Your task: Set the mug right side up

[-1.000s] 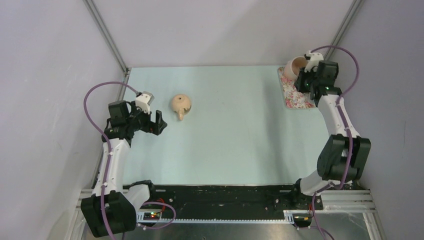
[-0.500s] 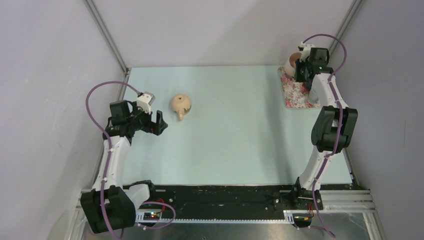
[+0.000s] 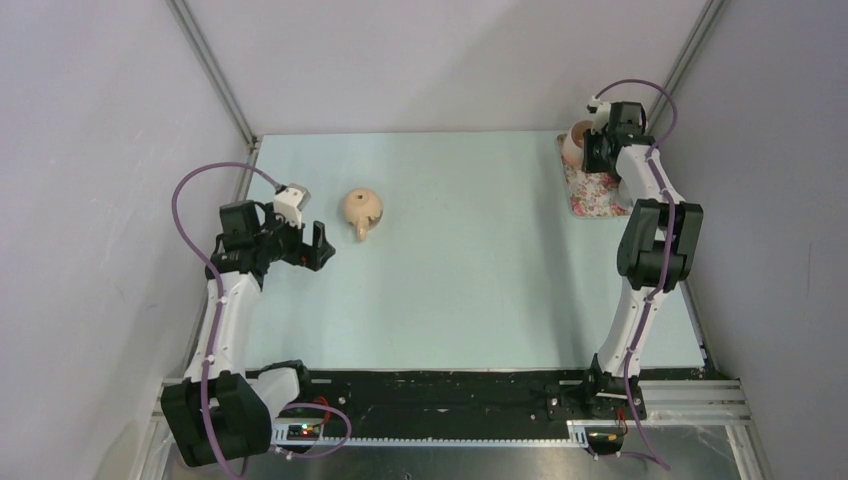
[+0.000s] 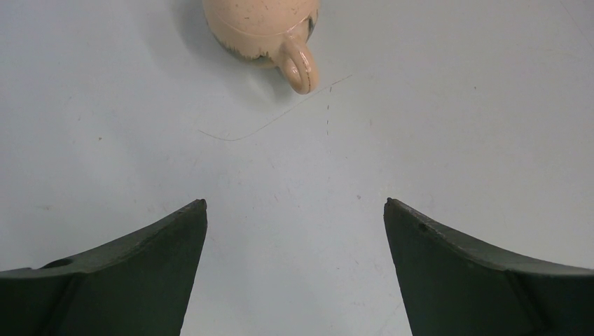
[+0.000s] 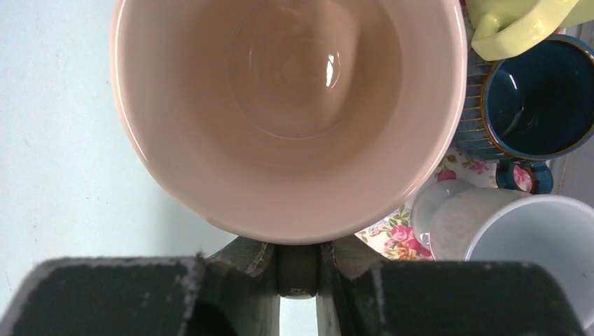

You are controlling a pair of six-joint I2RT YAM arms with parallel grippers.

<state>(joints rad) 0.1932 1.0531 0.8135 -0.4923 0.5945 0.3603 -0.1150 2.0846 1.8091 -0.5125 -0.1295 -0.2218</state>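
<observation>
Pink mug [image 5: 287, 105] is clamped by right end effector [image 5: 299, 269]; left end effector [image 4: 295, 203] is spread. Upright placement on mat [image 3: 590, 195] is judged next.

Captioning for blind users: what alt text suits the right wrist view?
A pink mug fills the frame, mouth toward the camera, clamped at its lower edge by the right gripper. To its right stand a blue mug, a white mug and a yellowish item; a floral mat shows beneath.
</observation>
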